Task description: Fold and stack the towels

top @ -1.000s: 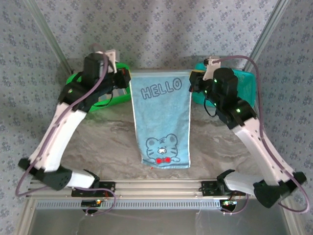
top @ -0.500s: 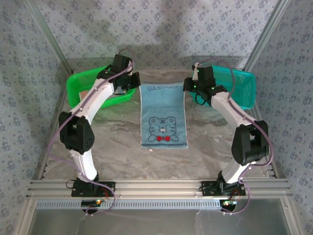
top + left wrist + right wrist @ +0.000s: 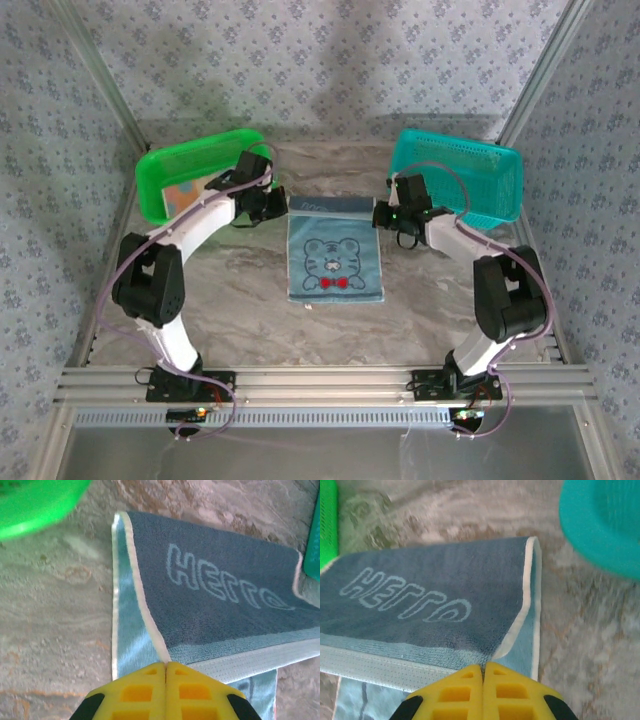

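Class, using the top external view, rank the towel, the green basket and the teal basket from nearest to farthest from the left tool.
1. The towel: in the middle, its far left corner pinched in the left tool.
2. The green basket: just beside that tool, on the left side.
3. The teal basket: on the right side, across the towel.

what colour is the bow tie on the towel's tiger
Red bow tie on the light blue towel, best in the top external view.
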Robot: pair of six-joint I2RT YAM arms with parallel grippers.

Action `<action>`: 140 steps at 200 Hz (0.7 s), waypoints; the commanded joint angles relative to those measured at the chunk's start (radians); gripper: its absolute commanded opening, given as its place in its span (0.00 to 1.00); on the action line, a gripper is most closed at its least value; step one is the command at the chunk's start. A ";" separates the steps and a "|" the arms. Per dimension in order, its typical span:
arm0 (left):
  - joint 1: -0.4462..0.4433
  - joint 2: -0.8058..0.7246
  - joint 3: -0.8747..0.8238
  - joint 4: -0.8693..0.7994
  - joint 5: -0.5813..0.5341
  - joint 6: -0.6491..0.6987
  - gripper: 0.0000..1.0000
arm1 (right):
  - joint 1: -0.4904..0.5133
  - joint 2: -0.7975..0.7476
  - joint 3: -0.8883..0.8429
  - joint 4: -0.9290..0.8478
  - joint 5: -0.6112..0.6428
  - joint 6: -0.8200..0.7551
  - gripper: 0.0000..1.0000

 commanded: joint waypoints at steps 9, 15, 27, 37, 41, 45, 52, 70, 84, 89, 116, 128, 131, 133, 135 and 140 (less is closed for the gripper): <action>-0.030 -0.106 -0.074 0.062 -0.031 -0.044 0.00 | 0.006 -0.117 -0.076 0.025 0.031 0.028 0.00; -0.038 -0.118 -0.092 0.067 -0.035 -0.049 0.00 | 0.008 -0.133 -0.093 0.023 0.038 0.029 0.00; -0.053 -0.141 -0.124 0.075 -0.042 -0.065 0.00 | 0.014 -0.169 -0.123 0.023 0.049 0.032 0.00; -0.064 -0.162 -0.153 0.084 -0.047 -0.077 0.00 | 0.017 -0.196 -0.143 0.018 0.057 0.034 0.00; -0.068 -0.171 -0.163 0.088 -0.049 -0.078 0.00 | 0.017 -0.206 -0.151 0.018 0.058 0.034 0.00; -0.073 -0.180 -0.175 0.090 -0.053 -0.082 0.00 | 0.019 -0.213 -0.159 0.018 0.060 0.035 0.00; -0.082 -0.195 -0.194 0.093 -0.059 -0.087 0.00 | 0.020 -0.229 -0.172 0.013 0.062 0.034 0.00; -0.094 -0.237 -0.244 0.103 -0.066 -0.106 0.00 | 0.027 -0.265 -0.199 -0.006 0.066 0.032 0.00; -0.110 -0.271 -0.276 0.108 -0.075 -0.118 0.00 | 0.038 -0.303 -0.230 -0.011 0.072 0.037 0.00; -0.117 -0.281 -0.284 0.108 -0.079 -0.122 0.00 | 0.044 -0.317 -0.241 -0.013 0.074 0.038 0.00; -0.142 -0.338 -0.336 0.102 -0.101 -0.139 0.00 | 0.074 -0.396 -0.291 -0.037 0.095 0.051 0.00; -0.153 -0.364 -0.362 0.104 -0.106 -0.151 0.00 | 0.090 -0.429 -0.313 -0.046 0.107 0.058 0.00; -0.156 -0.371 -0.367 0.103 -0.108 -0.154 0.00 | 0.094 -0.437 -0.319 -0.048 0.110 0.060 0.00; -0.157 -0.376 -0.371 0.102 -0.109 -0.156 0.00 | 0.097 -0.442 -0.321 -0.051 0.114 0.062 0.00; -0.161 -0.380 -0.375 0.102 -0.111 -0.159 0.00 | 0.099 -0.446 -0.325 -0.053 0.116 0.063 0.00; -0.167 -0.393 -0.385 0.100 -0.116 -0.162 0.00 | 0.104 -0.460 -0.333 -0.057 0.120 0.066 0.00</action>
